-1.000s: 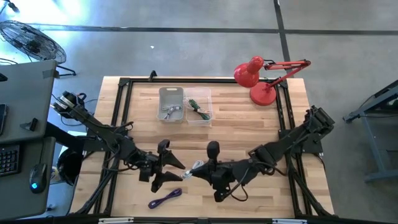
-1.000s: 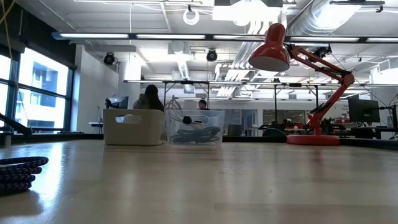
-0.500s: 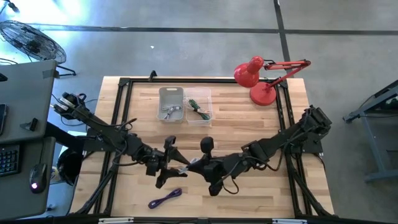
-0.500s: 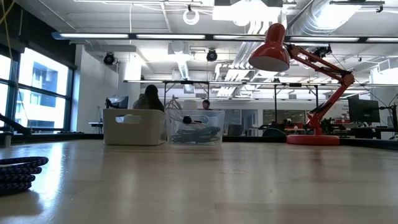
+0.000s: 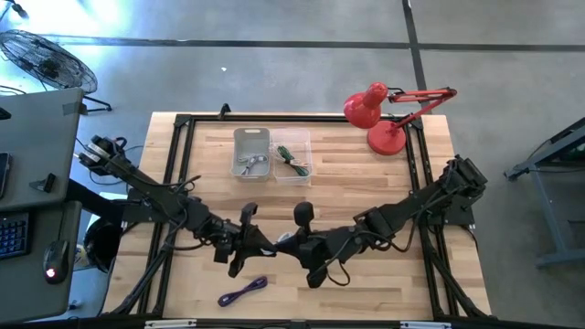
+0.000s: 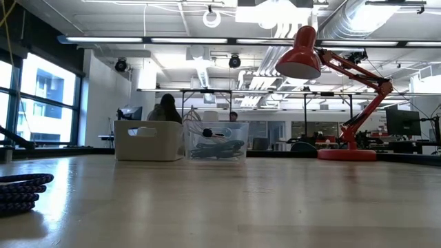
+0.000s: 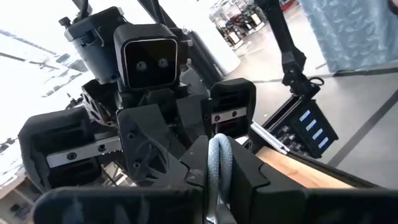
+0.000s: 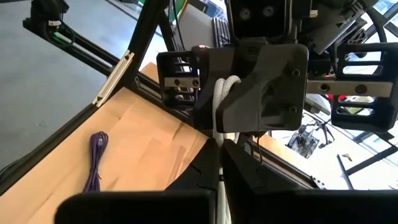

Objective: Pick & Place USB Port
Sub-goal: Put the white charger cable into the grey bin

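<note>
Left gripper point(image 5: 260, 243) fingers clamp one end of the white cable point(image 7: 219, 163); right gripper point(image 5: 291, 245) pinches the other end — a mid-air handover above the table point(image 5: 366, 183), it seems. Likely so the left arm can reach the bins point(image 5: 271, 153) — far side.

No text, label, brand or number can be read in any view — the small markings on the gripper housings, seen from the wrists, may be lettering, but they are too small to make out.
</note>
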Robot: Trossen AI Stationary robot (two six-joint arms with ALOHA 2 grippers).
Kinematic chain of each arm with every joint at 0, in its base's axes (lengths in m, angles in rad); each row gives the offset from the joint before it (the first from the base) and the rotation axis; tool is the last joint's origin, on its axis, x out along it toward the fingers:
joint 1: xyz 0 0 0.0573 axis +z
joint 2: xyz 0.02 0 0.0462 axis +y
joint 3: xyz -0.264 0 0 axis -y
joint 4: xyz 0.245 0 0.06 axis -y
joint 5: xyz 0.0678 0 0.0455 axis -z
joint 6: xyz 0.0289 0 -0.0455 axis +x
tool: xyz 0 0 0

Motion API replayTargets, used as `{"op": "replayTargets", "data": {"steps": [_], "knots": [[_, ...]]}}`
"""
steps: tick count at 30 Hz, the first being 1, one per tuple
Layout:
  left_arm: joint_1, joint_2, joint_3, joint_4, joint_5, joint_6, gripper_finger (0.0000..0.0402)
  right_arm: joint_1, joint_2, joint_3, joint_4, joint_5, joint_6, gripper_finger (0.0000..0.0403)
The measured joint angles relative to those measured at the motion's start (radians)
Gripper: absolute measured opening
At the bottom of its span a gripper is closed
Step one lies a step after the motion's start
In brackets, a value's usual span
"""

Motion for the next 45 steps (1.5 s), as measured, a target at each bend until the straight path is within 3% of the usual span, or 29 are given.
{"op": "replayTargets", "data": {"steps": [8, 16, 23, 28, 37, 45], "knots": [[-0.001, -0.023, 0.0, -0.035, -0.083, 0.006, 0.0023, -0.001, 0.0, 0.0, -0.003, 0.046, 0.091, 0.0037], [0.001, -0.158, 0.0, -0.255, -0.293, 0.016, 0.0023, 0.027, 0.0, 0.0, -0.003, 0.303, 0.035, 0.0123], [0.045, -0.283, 0.0, -0.473, -0.445, 0.135, 0.0023, 0.033, 0.0, 0.0, -0.012, 0.515, -0.06, 0.0192], [0.218, -0.358, 0.001, -0.649, -0.349, 0.093, 0.0023, 0.007, 0.0, 0.0, -0.074, 0.568, -0.073, 0.0212], [0.593, -0.372, 0.001, -0.808, -0.106, 0.077, 0.0023, -0.048, -0.013, 0.0, -0.182, 0.574, -0.073, 0.02], [0.952, -0.356, 0.001, -0.896, 0.219, 0.074, 0.0023, -0.051, -0.094, -0.001, -0.234, 0.551, -0.07, 0.0195]]}}
